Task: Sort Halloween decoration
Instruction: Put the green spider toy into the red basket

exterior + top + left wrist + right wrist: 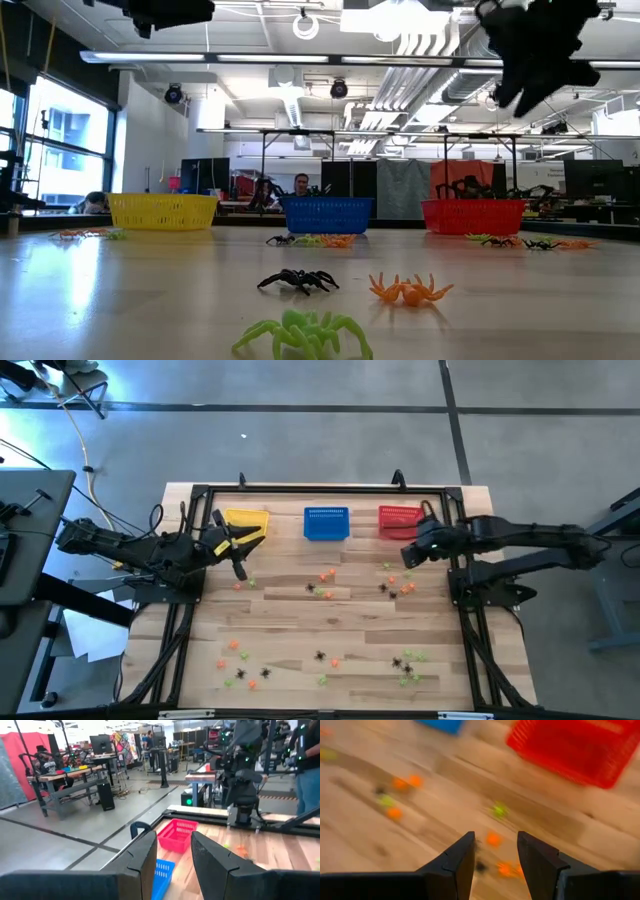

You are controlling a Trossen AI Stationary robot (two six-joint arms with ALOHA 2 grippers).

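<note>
Across the pale wooden-plank desk (300, 622), tiny plastic spider-shaped Halloween decorations (322, 591) are scattered. Behind them, yellow (247, 523), blue (325, 523) and red (398, 519) mesh baskets are lined up. Both the left gripper (236, 546) and right gripper (409, 555) are held aloft, fingers apart, empty.

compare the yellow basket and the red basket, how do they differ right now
The yellow basket is yellow and sits at the left end of the back row, by the left gripper. The red basket is red and sits at the right end, with the right gripper just in front of it. In the high view the yellow one sits slightly askew and the red one square. Both are mesh baskets standing upright on the table; neither gripper holds anything.
</note>
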